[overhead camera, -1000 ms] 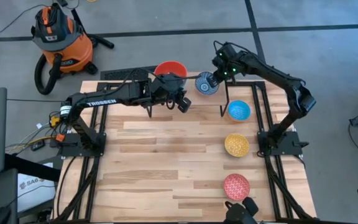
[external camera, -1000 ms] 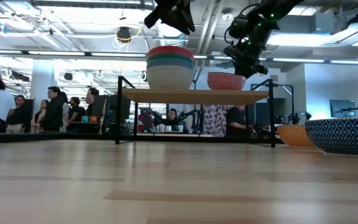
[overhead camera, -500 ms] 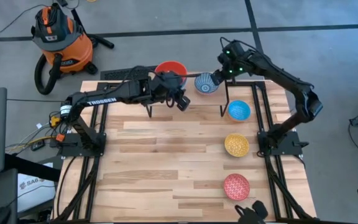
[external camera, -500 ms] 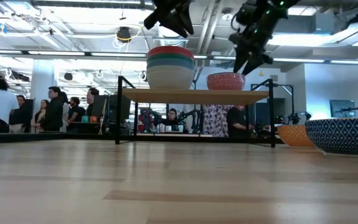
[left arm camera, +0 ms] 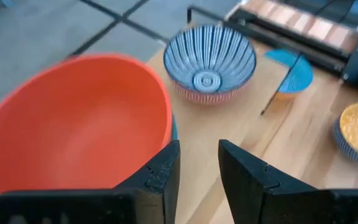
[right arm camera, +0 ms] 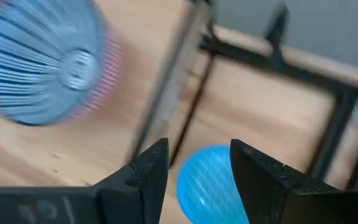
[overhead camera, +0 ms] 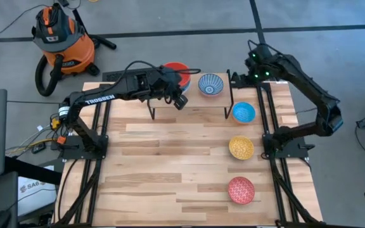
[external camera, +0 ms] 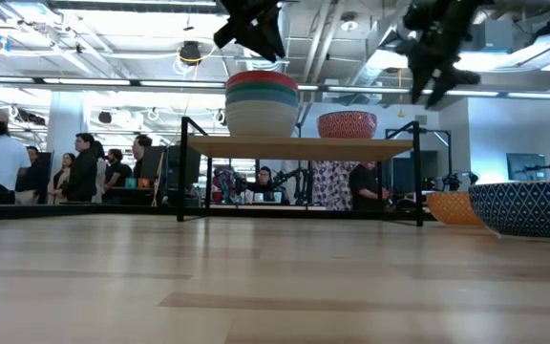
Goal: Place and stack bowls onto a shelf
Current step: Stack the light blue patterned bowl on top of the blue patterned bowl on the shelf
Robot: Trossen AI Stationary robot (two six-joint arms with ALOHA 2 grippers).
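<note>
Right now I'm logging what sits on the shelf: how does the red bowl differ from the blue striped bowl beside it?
The red bowl is plain inside; the striped bowl has blue radial lines. The red bowl tops a stack of bowls; the striped bowl stands alone on the shelf. The left gripper hangs by the red bowl, while the right gripper is off to the striped bowl's side. Both sit upright.

1 camera looks straight down on the whole tabletop (overhead camera: 170,164); 1 sits at tabletop height, facing the room. 2 wrist cameras look closely past their pincers; both show the radial-patterned bowl (left arm camera: 210,60) on the shelf (external camera: 299,146).
</note>
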